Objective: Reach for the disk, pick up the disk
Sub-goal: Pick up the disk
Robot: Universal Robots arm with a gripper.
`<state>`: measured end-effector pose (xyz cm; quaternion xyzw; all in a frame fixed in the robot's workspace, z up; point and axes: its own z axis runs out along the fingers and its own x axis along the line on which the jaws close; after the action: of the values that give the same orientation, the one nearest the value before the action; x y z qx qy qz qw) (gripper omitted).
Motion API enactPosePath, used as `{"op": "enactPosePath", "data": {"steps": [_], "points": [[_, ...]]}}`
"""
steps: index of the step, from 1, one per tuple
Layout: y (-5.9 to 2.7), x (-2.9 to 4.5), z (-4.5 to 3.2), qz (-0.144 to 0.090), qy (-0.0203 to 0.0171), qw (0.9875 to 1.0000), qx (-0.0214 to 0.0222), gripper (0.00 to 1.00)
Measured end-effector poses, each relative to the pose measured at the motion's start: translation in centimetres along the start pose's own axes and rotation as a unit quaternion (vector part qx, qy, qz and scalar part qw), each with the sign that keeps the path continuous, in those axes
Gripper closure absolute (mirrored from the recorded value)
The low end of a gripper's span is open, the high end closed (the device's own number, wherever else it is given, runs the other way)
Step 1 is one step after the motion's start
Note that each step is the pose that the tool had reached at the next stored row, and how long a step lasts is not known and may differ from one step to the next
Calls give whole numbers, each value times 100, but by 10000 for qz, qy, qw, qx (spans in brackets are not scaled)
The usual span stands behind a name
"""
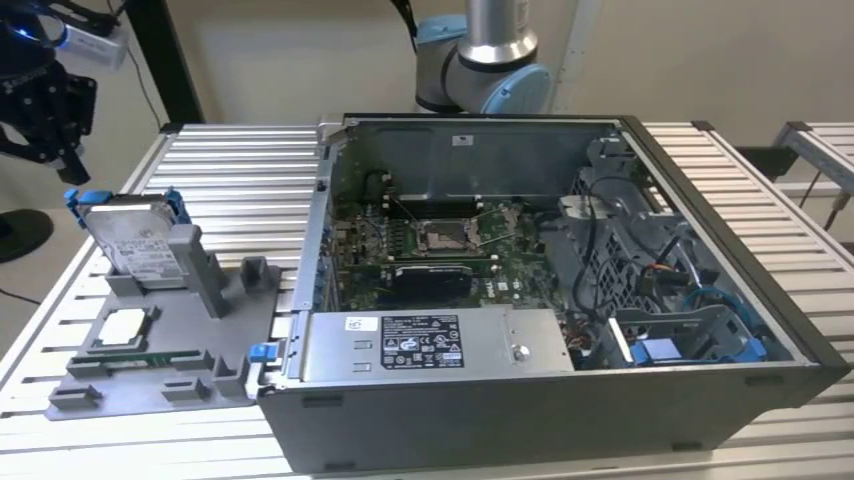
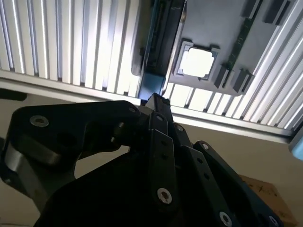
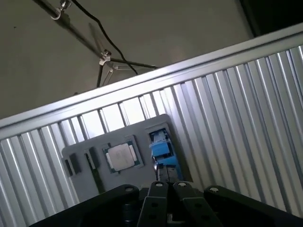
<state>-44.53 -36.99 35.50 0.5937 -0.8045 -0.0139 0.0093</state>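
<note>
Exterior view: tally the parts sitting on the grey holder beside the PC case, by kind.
Disk: 1
Square chip: 1
Memory stick: 1
Total: 3

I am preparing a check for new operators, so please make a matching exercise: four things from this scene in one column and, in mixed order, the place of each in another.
Things:
1. disk
2. square chip
3. gripper
4. grey box with sticker

Places:
A. inside the open computer case
B. in the air, touching nothing
C. lying flat on the grey fixture
D. standing on edge in the grey fixture

Pairs: 1-D, 2-C, 3-B, 4-A.
</note>
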Motion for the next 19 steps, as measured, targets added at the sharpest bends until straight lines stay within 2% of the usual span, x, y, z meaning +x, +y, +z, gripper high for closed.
{"op": "enactPosePath", "data": {"steps": [5, 11, 15, 18, 19], "points": [[0, 0, 0, -452, 7, 9990, 26, 100], [0, 1, 0, -955, 16, 9954, 48, 100], [-13, 7, 0, -1109, 19, 9938, 48, 100], [-16, 7, -3, -1120, 9, 9937, 47, 100], [-16, 6, -5, -1120, 6, 9937, 46, 0]]}}
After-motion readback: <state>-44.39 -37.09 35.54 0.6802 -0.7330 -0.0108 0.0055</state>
